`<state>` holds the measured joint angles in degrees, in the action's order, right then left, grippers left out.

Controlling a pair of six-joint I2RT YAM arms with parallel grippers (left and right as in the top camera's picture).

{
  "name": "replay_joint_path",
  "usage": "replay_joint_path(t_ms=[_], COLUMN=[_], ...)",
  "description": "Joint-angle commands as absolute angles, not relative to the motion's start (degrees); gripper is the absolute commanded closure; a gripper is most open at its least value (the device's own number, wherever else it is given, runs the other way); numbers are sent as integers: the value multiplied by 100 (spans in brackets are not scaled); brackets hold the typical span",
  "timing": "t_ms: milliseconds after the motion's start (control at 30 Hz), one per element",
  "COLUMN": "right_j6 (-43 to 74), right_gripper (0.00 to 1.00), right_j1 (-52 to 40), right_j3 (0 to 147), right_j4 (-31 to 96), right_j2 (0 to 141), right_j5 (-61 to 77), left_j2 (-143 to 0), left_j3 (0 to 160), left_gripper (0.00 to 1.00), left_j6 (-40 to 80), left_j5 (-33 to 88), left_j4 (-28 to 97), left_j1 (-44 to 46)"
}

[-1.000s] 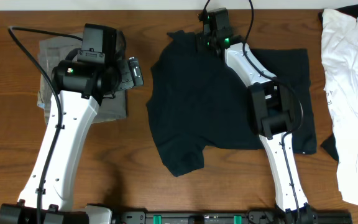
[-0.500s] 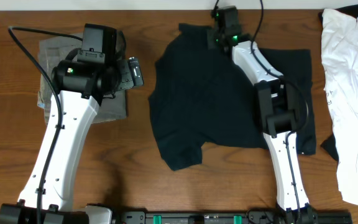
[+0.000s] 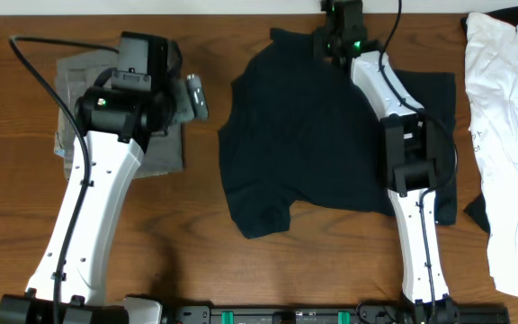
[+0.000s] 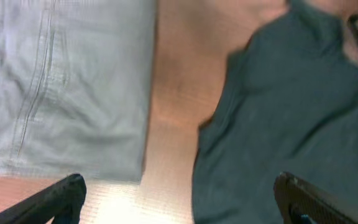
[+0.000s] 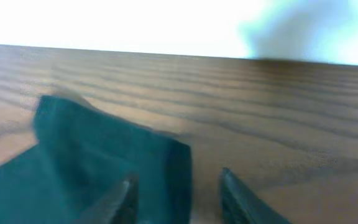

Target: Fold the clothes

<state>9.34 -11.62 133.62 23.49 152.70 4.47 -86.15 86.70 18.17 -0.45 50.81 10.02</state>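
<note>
Where the black T-shirt (image 3: pixel 304 135) lies spread on the wood-grain tabletop (image 3: pixel 205 234), the right hand (image 5: pixel 180 194) — fingers parted, holding nothing — sits at its 12 o'clock edge; the left hand (image 4: pixel 185 196) gapes empty at 9 o'clock.

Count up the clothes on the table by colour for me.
Black: 1, the T-shirt
Grey-green: 1, the trousers
White: 1, the printed garment
Total: 3. I can't identify the dark fabric peeking from under the white one, so it isn't counted.
</note>
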Motion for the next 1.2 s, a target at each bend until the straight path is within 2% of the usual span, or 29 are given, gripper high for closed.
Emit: replay_joint_path(t_ms=[0, 200, 233, 300, 333, 367, 400, 467, 633, 700, 867, 1167], right_j6=[1166, 1483, 1479, 1476, 1476, 1479, 1479, 1479, 1474, 1476, 1476, 1476], right_gripper=[47, 43, 39, 29, 21, 8, 1, 1, 1, 1, 1, 1], right_j1=[-928, -329, -204, 19, 130, 213, 296, 443, 609, 637, 637, 637], right_j3=[13963, 14202, 14202, 14202, 14202, 14202, 14202, 14182, 14088, 14088, 14088, 14088], right_j4=[3074, 4814, 5085, 5540, 5758, 5940, 6145, 6556, 7109, 7118, 7118, 7118], right_j2=[14639, 13826, 13710, 13548, 13498, 13467, 13465, 13469, 13469, 13469, 13469, 13469], right_j5=[443, 460, 489, 497, 495, 495, 495, 495, 493, 493, 493, 493], left_j2=[-8648, -8965, -9126, -9529, -9791, -10033, -10289, -10912, -11968, -12221, -12840, -13664], left_j3=[8648, 8648, 8648, 8648, 8648, 8648, 8648, 8648, 8650, 8650, 8683, 8809], left_gripper=[2, 2, 0, 21, 31, 41, 48, 63, 88, 94, 94, 94], left_j6=[1824, 1715, 1715, 1715, 1715, 1715, 1717, 1719, 1719, 1717, 1715, 1608], left_j5=[-82, 108, 158, 521, 792, 1024, 1210, 1525, 1651, 1647, 1083, 709], left_j4=[4689, 3505, 3258, 2744, 2425, 2126, 1806, 978, -541, -906, -1437, -1391], left_j1=[996, 1098, 1146, 1234, 1284, 1337, 1391, 1522, 1839, 1951, 2137, 1907])
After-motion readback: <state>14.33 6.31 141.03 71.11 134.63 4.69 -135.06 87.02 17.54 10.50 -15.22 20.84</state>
